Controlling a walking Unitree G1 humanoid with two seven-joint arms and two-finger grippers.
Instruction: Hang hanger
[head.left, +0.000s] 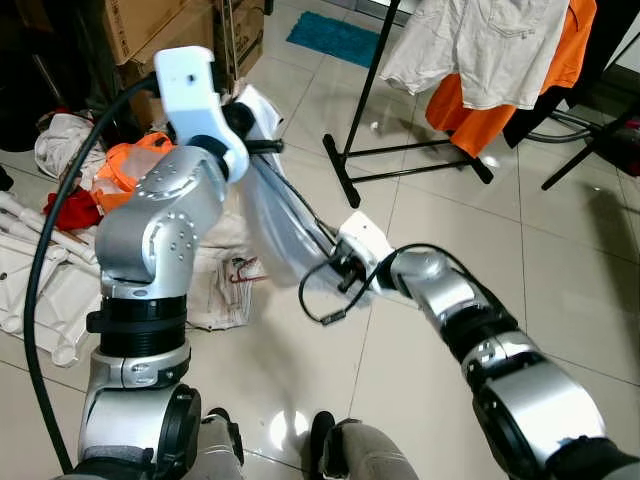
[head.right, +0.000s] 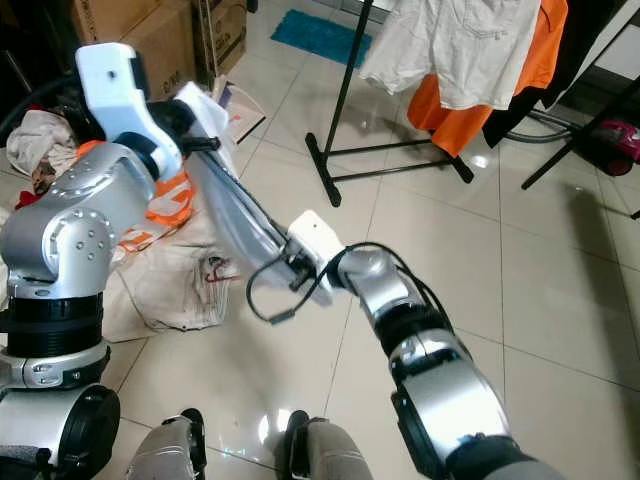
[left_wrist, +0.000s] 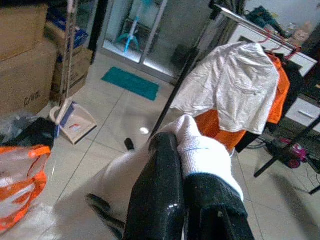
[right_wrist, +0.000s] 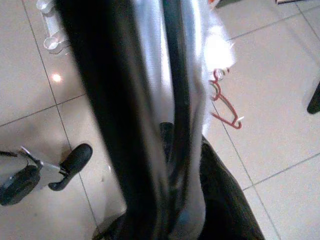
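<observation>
A white garment (head.left: 275, 215) with a dark hanger bar running along it stretches between my two grippers, above the tiled floor. My left gripper (head.left: 262, 147) is raised at its upper end and is shut on the white cloth (left_wrist: 202, 150). Lower and to the right, my right gripper (head.left: 335, 252) is shut on the garment's other end, where cloth and a dark bar (right_wrist: 175, 75) lie between its fingers. The black clothes rack (head.left: 365, 95) stands ahead to the right. A white shirt (head.left: 490, 45) and an orange garment (head.left: 480, 125) hang on it.
Cardboard boxes (head.left: 150, 30) and a pile of clothes and bags (head.left: 70, 160) lie at the left. A teal mat (head.left: 335, 38) is beyond the rack. A red hanger (right_wrist: 225, 107) lies on the tiles. The rack's floor bars (head.left: 410, 150) cross the floor ahead.
</observation>
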